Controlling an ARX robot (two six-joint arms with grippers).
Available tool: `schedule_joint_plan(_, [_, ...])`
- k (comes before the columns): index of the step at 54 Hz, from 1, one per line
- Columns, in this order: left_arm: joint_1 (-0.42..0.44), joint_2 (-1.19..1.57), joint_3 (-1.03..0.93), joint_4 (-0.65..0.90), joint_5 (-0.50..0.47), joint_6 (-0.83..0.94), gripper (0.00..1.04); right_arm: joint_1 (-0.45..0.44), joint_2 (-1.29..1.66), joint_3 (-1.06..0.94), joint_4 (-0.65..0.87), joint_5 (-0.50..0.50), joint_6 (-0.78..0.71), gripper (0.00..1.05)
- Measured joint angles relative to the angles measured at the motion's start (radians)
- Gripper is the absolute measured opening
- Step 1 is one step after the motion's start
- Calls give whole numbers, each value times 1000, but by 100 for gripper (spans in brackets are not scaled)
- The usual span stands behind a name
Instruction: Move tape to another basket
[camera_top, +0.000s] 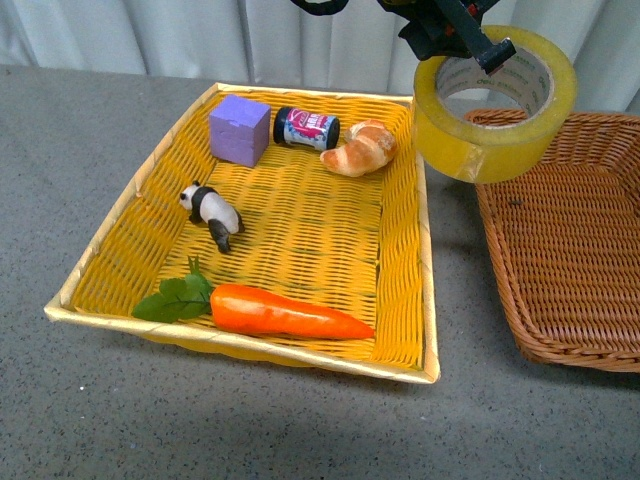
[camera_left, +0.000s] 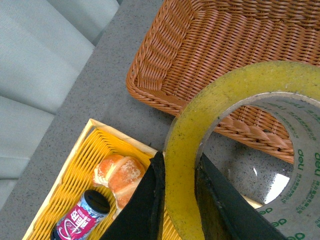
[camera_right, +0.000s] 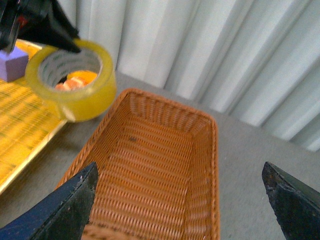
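Grey tabletop, pale curtain behind. The left claw (camera_top: 487, 52) is clamped on the wall of the tape (camera_top: 495, 110), holding it in the air above the gap between the yellow basket (camera_top: 100, 260) and the brown basket (camera_top: 565, 250), near the far right corner. The lift looks done; carrying it over and releasing it remain. The right claw (camera_right: 182, 200) gapes wide and holds nothing.

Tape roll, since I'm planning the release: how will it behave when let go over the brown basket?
The tape looks rigid: the left gripper pinches one wall without visible deforming. Being round, it may roll or topple on landing in the basket. Its thick winding suggests some heft.
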Motion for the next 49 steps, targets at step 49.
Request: schedule_joint_plan(49, [1, 1, 0, 0, -1, 0, 15, 168, 1182, 792, 5, -37, 159, 96])
